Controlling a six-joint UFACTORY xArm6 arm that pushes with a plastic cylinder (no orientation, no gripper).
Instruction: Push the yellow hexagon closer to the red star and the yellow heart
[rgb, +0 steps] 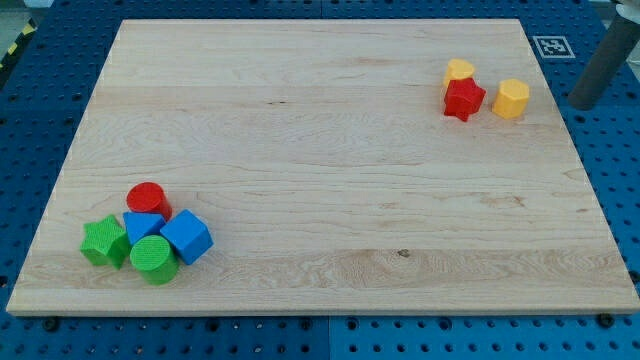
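The yellow hexagon sits near the view's top right on the wooden board. The red star lies just to its left with a small gap between them. The yellow heart touches the red star's upper edge. My tip is the lower end of the dark rod at the view's right edge, just off the board's right side, to the right of the yellow hexagon and apart from it.
A cluster sits at the view's bottom left: a red cylinder, a blue block, a blue cube, a green cylinder and a green star. A black-and-white marker tag lies beyond the board's top right corner.
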